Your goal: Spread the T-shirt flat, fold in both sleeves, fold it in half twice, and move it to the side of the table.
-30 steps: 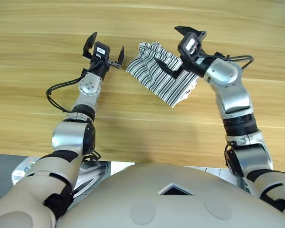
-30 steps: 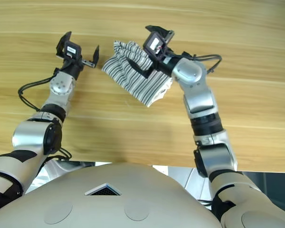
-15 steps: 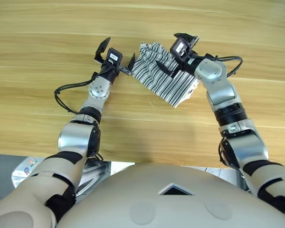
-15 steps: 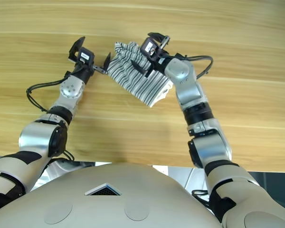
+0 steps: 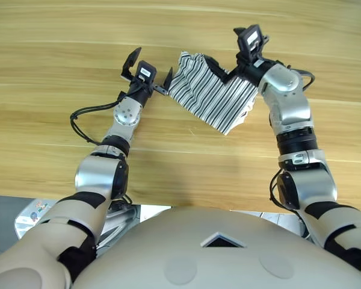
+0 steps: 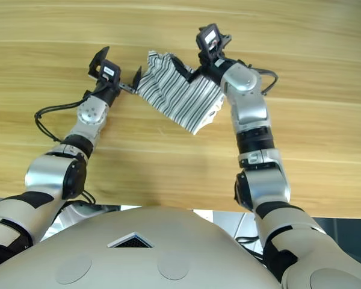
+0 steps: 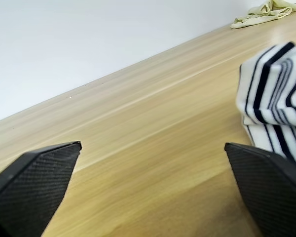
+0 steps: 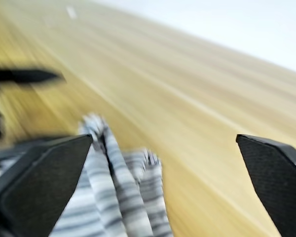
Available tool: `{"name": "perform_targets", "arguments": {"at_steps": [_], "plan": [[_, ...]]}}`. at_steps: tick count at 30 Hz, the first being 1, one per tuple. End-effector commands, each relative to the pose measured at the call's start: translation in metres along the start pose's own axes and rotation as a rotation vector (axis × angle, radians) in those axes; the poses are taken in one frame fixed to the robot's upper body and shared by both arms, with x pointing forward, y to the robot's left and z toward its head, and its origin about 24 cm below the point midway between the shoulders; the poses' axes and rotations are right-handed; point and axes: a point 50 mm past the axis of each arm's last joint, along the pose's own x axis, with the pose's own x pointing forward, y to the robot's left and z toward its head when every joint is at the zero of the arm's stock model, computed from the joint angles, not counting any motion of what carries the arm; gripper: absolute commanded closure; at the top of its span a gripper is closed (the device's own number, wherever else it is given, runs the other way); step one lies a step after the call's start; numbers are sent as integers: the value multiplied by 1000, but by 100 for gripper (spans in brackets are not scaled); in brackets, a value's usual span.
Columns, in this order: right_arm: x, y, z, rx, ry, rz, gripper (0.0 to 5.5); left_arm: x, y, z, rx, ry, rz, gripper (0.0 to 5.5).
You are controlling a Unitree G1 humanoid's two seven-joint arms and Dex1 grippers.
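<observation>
We record a black-and-white striped T-shirt (image 5: 207,95) lying folded into a compact, somewhat rumpled bundle on the desk (image 5: 60,36), set at an angle to the wood grain. The desk is a light wooden surface with lengthwise grain, running well past the T-shirt on all sides.

The left end effector (image 5: 150,66) stands at the T-shirt's left corner with its fingers spread wide and nothing between them. Its nearer finger (image 5: 166,79) is just beside the cloth's edge; we cannot tell whether they touch. The right end effector (image 8: 164,140) is at the T-shirt's far right corner, also spread wide, with a bunched fold of the striped cloth below the gap. It grips nothing. In the head views one dark finger (image 5: 215,65) lies across the T-shirt's far edge.

Far beyond the T-shirt, a pale crumpled cloth (image 7: 269,9) rests on the desk where it meets a plain white wall (image 7: 89,34).
</observation>
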Motion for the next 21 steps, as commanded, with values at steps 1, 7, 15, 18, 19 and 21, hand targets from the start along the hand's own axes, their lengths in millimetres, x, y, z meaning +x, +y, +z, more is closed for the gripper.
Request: {"name": "perform_targets", "arguments": {"at_steps": [1, 7, 15, 18, 19, 21], "plan": [[-6, -17, -4, 58, 29, -94, 13, -2, 1, -3, -5, 12, 8, 10], [-20, -43, -37, 73, 150, -257, 13, 0, -1, -2, 0, 13, 9, 10], [-26, 16, 33, -222, -328, -35, 13, 0, 1, -2, -12, 19, 6, 10], [-23, 35, 37, -331, -364, 18, 13, 0, 1, -2, -17, 19, 7, 10], [-20, 37, 33, -356, -342, 26, 13, 0, 1, -2, -19, 20, 7, 10], [-14, 39, 24, -416, -282, 38, 13, 0, 1, -2, -21, 20, 7, 10]]}}
